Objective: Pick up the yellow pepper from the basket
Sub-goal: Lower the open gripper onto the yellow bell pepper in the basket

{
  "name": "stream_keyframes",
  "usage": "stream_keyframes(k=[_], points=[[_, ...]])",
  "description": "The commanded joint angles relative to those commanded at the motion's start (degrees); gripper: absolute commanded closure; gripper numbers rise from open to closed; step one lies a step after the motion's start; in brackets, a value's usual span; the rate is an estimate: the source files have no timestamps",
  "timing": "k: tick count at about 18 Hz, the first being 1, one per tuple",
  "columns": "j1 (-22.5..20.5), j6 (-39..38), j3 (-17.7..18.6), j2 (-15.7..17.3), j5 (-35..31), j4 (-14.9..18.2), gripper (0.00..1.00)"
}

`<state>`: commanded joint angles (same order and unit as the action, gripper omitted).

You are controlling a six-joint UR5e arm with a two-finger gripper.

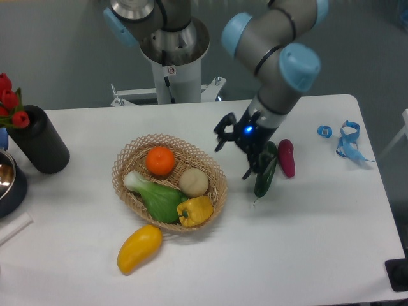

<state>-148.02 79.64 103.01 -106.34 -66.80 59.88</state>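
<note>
Task not begun: blocky yellow-orange pepper point(195, 211) lies in round woven wicker basket point(127, 162); gripper point(234, 155), right of basket w/ jaws spread, holds nothing.

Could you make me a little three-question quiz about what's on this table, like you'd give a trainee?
1. True or false: the yellow pepper lies inside the basket.
2. What lies on the table just outside the basket, near its front edge? A) the orange B) a smooth yellow fruit C) the leafy green vegetable
3. Fill in: the gripper is to the basket's ____ in the picture, near a dark green vegetable.

Key: 1 true; 2 B; 3 right.
</note>
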Motion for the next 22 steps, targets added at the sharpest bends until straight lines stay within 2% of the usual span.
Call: stream_keyframes(k=[2, 3, 10, 22], points=[[1.8, -1.8, -0.1, -2.0, 0.0, -4.8, 0.0], [1.9, -3.2, -0.1, -2.4, 0.1, -5.9, 0.0], [3.7, -3.8, 0.4, -2.9, 1.5, -6.2, 0.0], [5.1, -3.9, -1.5, -7.5, 1.5, -7.8, 0.0]])
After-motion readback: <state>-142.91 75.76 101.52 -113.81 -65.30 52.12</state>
